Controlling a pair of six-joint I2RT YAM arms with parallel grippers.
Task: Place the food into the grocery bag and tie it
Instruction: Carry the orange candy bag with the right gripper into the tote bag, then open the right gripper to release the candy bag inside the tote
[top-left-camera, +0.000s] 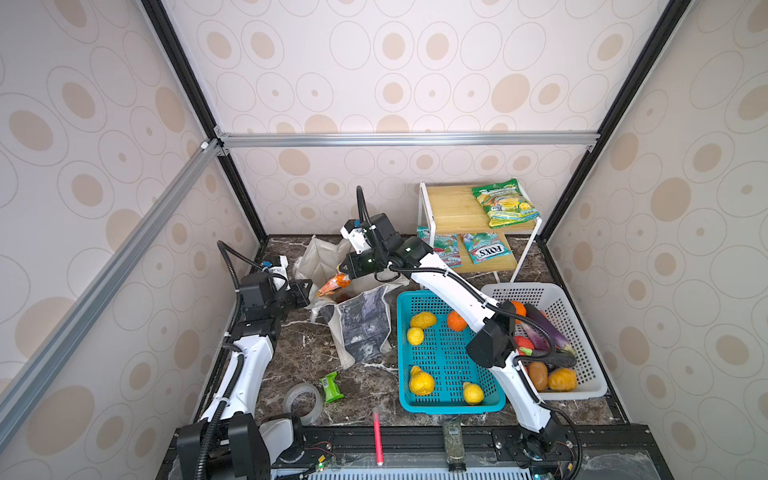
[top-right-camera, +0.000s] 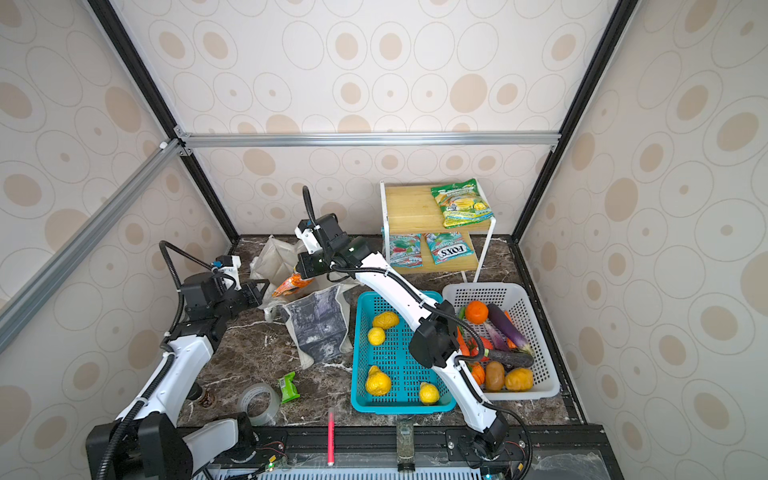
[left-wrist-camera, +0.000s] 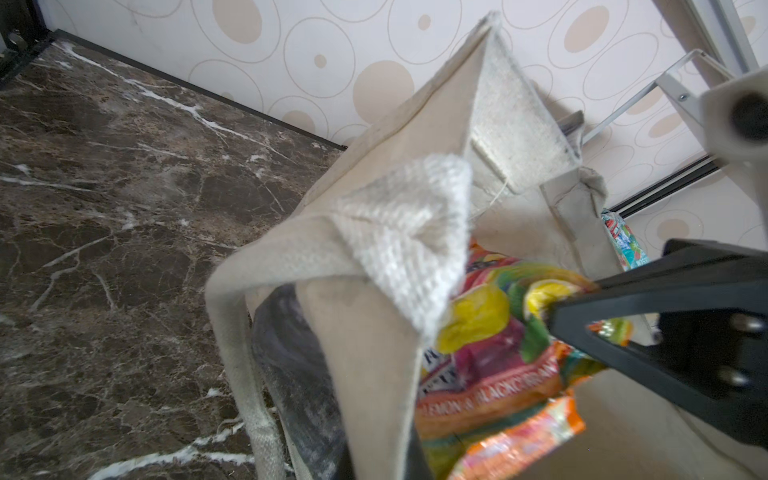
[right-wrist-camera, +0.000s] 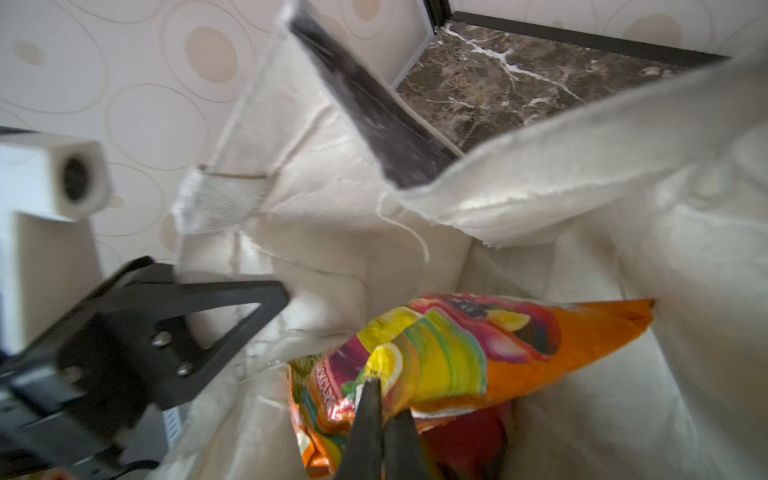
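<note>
We are reading the table as a clock face in both top views, with twelve at the back wall. The grocery bag (top-left-camera: 365, 326) is slumping at about ten o'clock from the table's middle, its mouth gaping upward and its printed panel facing six.

The left gripper (top-left-camera: 304, 293) is sitting at nine o'clock of the bag. Its jaws are pressing together on the cloth rim there and holding that edge up.

The right gripper (top-left-camera: 344, 276) is hanging over the bag's mouth, with its arm lying across from four o'clock. Its jaws are pinching one end of an orange-pink packet (right-wrist-camera: 519, 345), which is sitting inside the opening with cloth walls all around it. In the right wrist view a red thing (right-wrist-camera: 465, 440) is lying beneath the packet, too hidden for us to name.

The other food is waiting outside the bag:
- The teal basket (top-left-camera: 449, 406), just beside the bag at three o'clock, is carrying yellow toy fruits (top-left-camera: 423, 320).
- The white basket (top-left-camera: 579, 392) is standing at three o'clock of the teal one.
- The rack (top-left-camera: 453, 208) at one o'clock is bearing a green-yellow packet (top-left-camera: 505, 203) on its top shelf.
- A small green packet (top-left-camera: 331, 386) is lying at six o'clock of the bag, with a tape roll (top-left-camera: 303, 401) just beside it.
</note>
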